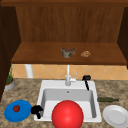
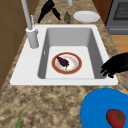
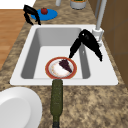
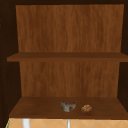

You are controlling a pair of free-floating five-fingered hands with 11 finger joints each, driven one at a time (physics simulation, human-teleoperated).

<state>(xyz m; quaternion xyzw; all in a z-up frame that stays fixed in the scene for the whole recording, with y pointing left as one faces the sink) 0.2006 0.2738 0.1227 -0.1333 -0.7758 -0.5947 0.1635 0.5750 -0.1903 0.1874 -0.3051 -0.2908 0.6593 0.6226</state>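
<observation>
Front view: cabinet (image 1: 67,25) above, with a shelf (image 1: 37,53) carrying a grey lump (image 1: 68,52) and a brown lump (image 1: 85,54). Below it the counter (image 1: 25,90), speckled stone, and the white sink (image 1: 92,86) set in it. A big red ball (image 1: 67,115) sits in front of the basin in this view.

Blue plate (image 1: 15,112) left of the sink, tomato (image 1: 16,108) on it. White plate (image 1: 116,115) right of the sink, dark green bottle (image 1: 107,99) lying on the counter just behind it. Faucet (image 1: 68,76) at the back rim. Potted plant (image 1: 9,80) far left.

Left side view: a red-rimmed dish (image 2: 66,62) lies flat on the basin floor, a dark purple piece on it.

Left hand (image 1: 37,110) hovers over the sink's front left corner, just beside the blue plate, fingers curled downward, holding nothing. Right hand (image 1: 86,79) is up at the back right of the sink, near the faucet, fingers straight and pointing down, thumb spread apart, nothing in it; in the right side view it hangs above the basin's faucet-side edge, clear of the dish.
</observation>
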